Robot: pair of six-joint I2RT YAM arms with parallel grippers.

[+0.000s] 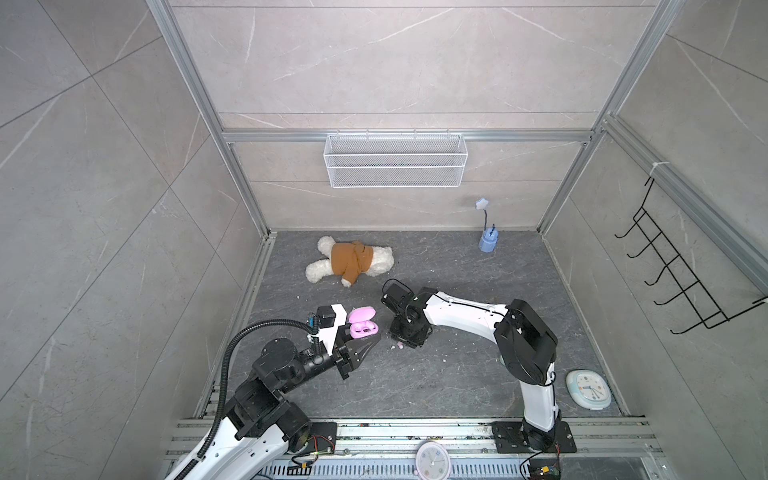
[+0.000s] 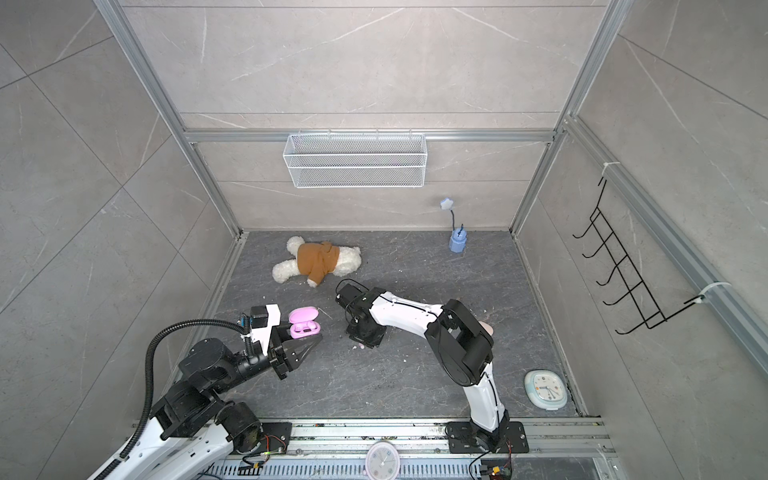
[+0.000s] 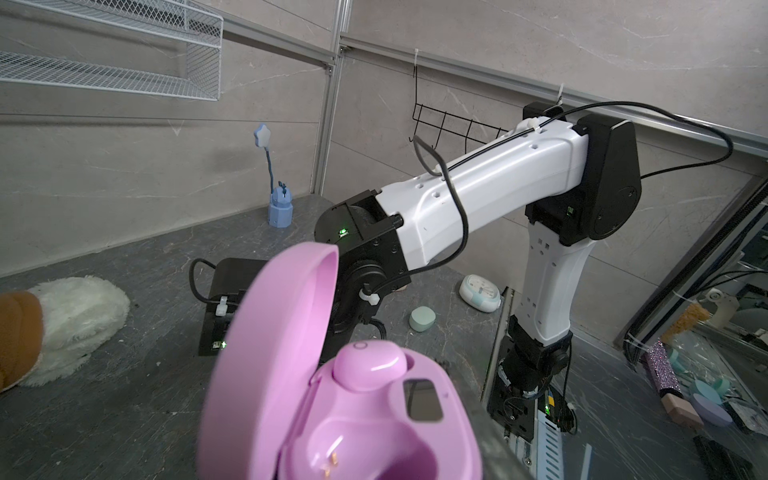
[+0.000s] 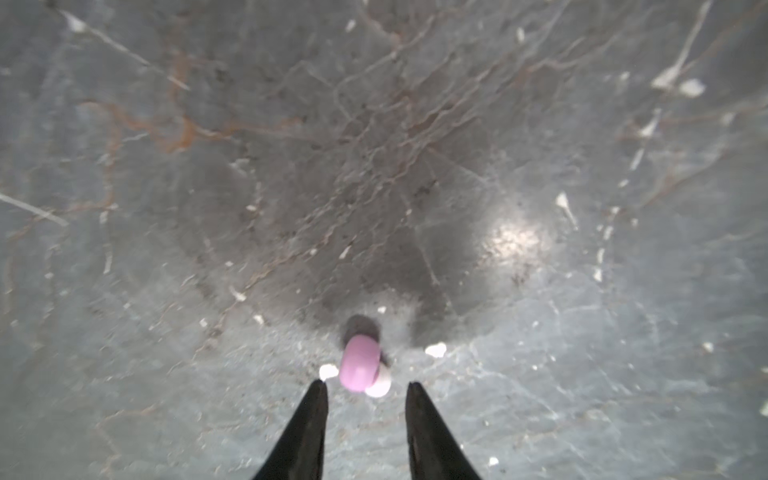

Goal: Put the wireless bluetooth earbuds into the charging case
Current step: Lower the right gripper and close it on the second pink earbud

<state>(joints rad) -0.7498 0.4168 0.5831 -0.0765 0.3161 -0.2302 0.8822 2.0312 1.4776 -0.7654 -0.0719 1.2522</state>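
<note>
**Loose bud just ahead of the right fingers, case waiting on the left**

On the left, my left gripper (image 1: 377,338) has its jaws partly open. The charging case (image 1: 364,327) is held up between its fingers with the lid up. In the left wrist view the case hides them. One seated earbud (image 3: 368,365) is already in its place. The empty socket (image 3: 332,455) next to it shows its gold contacts.

Going right, the loose earbud (image 4: 358,361) lies on the floor (image 4: 561,332), near the case but apart from it. It is below the end of my right arm (image 1: 465,316), so this arm is clearly the nearer one. The bud lies just ahead of the fingertips, centred on the gap, not yet between them. Its long axis runs about along the fingers, with the white ear tip (image 4: 380,390) at the end nearer to them. I judge the jaws must go a little forward and then close across the short width.

The right gripper (image 4: 365,384) stands partly open. It holds nothing and touches nothing.
</note>
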